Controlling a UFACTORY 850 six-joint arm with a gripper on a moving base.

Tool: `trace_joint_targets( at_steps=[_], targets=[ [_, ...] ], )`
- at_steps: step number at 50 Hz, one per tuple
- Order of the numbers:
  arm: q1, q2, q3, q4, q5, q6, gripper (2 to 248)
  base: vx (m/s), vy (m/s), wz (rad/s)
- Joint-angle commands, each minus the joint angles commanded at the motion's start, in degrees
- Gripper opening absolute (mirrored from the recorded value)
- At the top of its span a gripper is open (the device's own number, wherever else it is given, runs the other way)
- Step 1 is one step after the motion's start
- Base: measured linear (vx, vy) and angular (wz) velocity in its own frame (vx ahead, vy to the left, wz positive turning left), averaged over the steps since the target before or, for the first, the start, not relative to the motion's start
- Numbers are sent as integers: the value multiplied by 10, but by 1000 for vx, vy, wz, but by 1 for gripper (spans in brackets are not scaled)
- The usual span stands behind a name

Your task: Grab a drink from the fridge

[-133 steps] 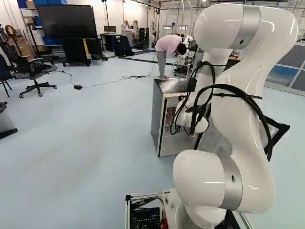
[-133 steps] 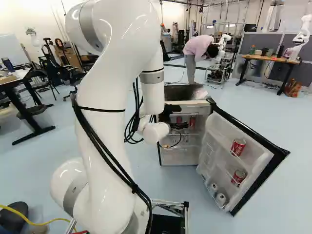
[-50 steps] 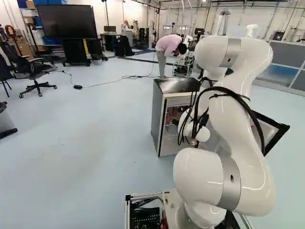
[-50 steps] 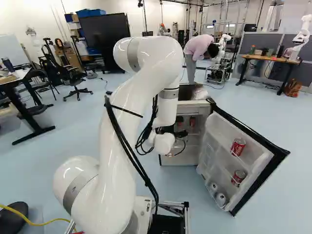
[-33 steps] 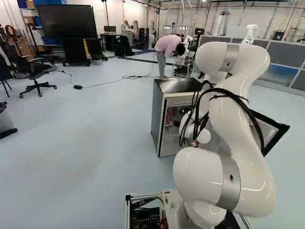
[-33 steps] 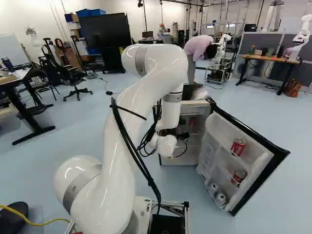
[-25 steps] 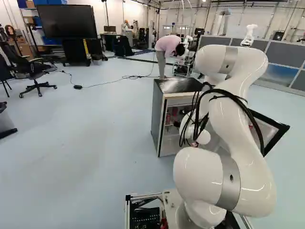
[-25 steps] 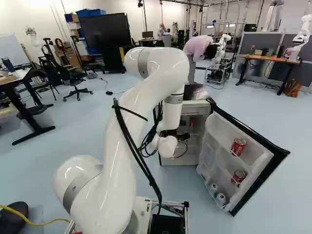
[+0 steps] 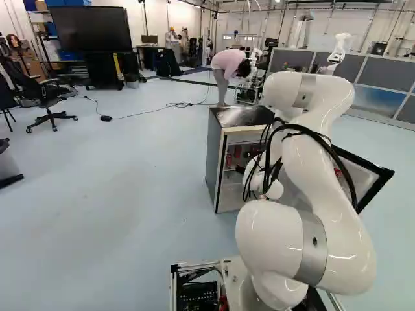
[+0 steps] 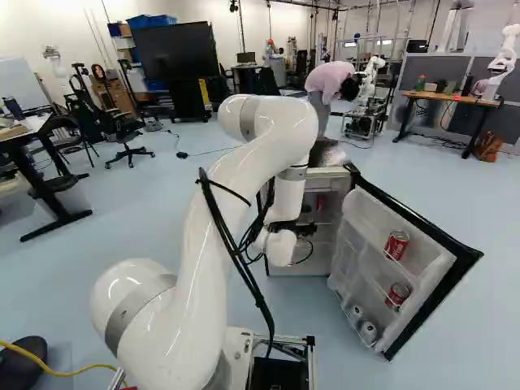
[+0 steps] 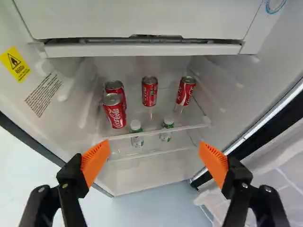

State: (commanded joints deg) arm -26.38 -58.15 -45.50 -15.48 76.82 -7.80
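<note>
The black gripper (image 10: 304,230) shows partly at the opening of the fridge (image 10: 323,172); its fingertips are hidden there. In the wrist view the gripper (image 11: 154,158) stands wide open with nothing between its orange pads. Ahead of it, red cans stand on the upper shelf (image 11: 158,132): a front can (image 11: 114,111) close before a rear can (image 11: 115,87) on one side, a middle can (image 11: 149,91), and another can (image 11: 185,91) on the other side. Two clear bottles, one (image 11: 137,135) and another (image 11: 166,130), show below the shelf's front edge.
The fridge door (image 10: 431,252) stands open beside the arm, holding an upper red can (image 10: 396,244), a lower red can (image 10: 397,295) and white-topped items (image 10: 368,331). A drawer front (image 11: 142,19) spans the fridge above the cans. A desk (image 10: 455,99) and another robot (image 10: 505,58) stand farther off.
My arm's upper part has come down and reached forward toward the fridge; its elbow sits lower in both base views. The base, fridge and door have stayed put.
</note>
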Motion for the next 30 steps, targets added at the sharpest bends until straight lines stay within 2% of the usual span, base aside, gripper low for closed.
trace_joint_targets(
  at_steps=[30],
  targets=[
    [-9,-79,-82,0,6,0,247,0,0,0]
  ],
)
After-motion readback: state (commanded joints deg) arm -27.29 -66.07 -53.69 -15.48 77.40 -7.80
